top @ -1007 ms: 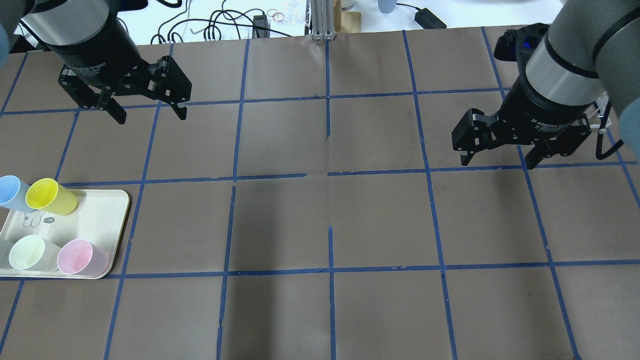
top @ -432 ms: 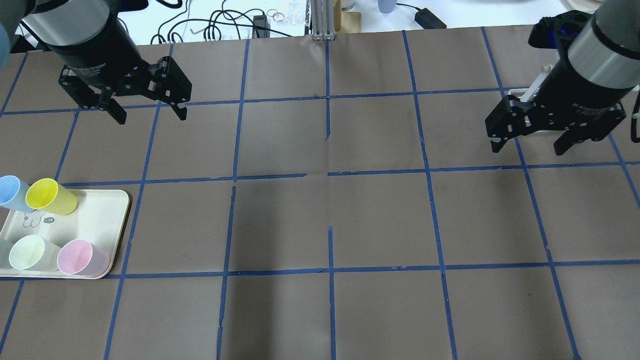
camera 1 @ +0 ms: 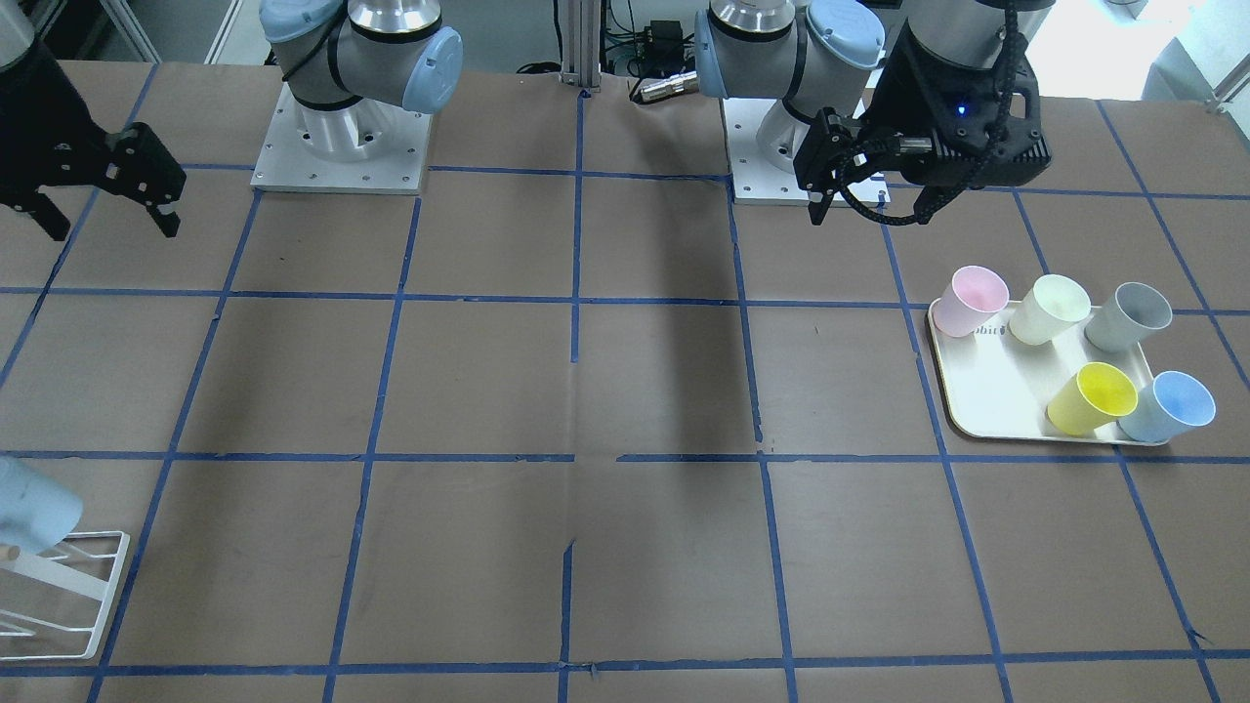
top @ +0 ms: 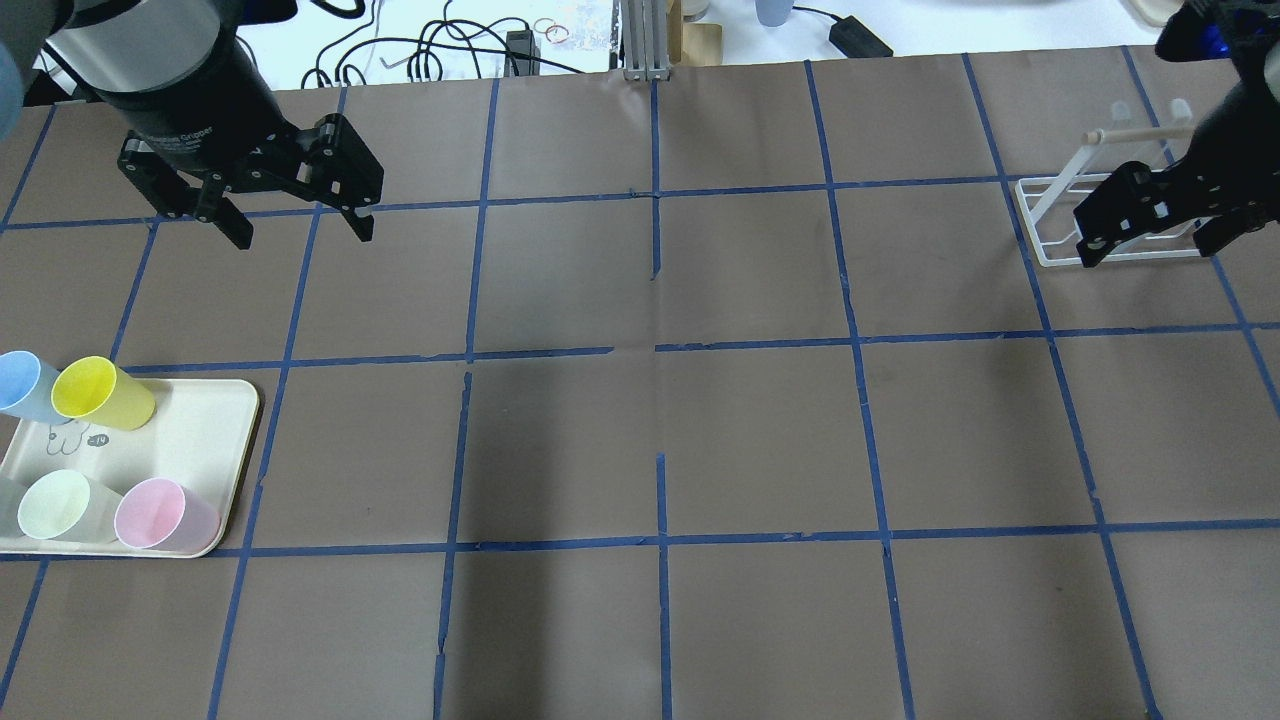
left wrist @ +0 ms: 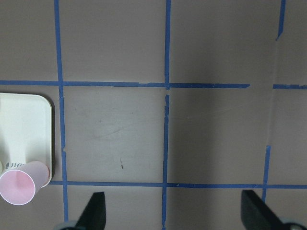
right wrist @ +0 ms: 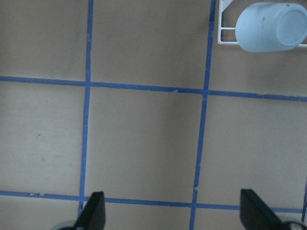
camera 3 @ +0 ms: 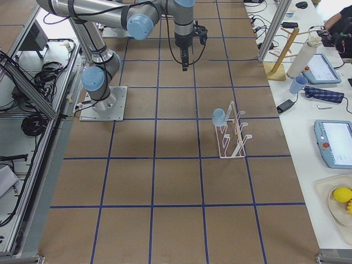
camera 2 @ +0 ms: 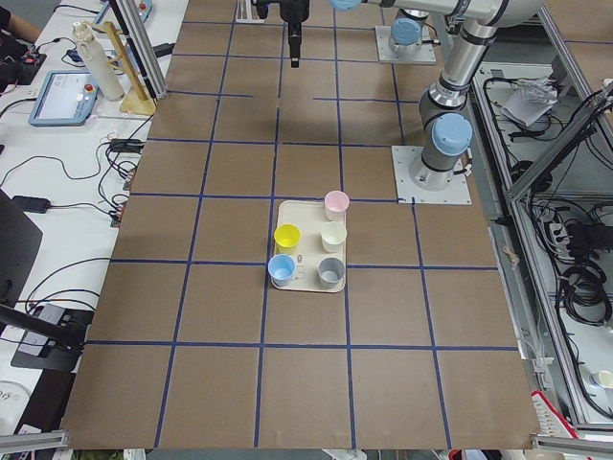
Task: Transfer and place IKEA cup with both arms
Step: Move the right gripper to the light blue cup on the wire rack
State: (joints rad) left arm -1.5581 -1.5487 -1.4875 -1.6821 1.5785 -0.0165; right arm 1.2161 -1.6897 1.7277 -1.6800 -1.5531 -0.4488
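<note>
The light blue IKEA cup (top: 18, 382) stands upright at the far corner of a cream tray (top: 180, 440) on my left, beside a yellow cup (top: 95, 390). It also shows in the front view (camera 1: 1169, 405). My left gripper (top: 304, 236) is open and empty, high above the table and well behind the tray. My right gripper (top: 1145, 250) is open and empty, above a white wire rack (top: 1050, 225) at the far right. A paler blue cup (right wrist: 268, 26) hangs on that rack (right wrist: 220, 28). In the overhead view it is hidden.
The tray also holds a pink cup (top: 160, 515), a pale green cup (top: 55, 505) and a grey cup (camera 1: 1133, 314). Blue tape lines divide the brown table into squares. Cables and tools lie beyond the far edge.
My right gripper has moved right and farther away, still open, and uncovered the white rack. My left gripper and the cups on the tray have not moved.
</note>
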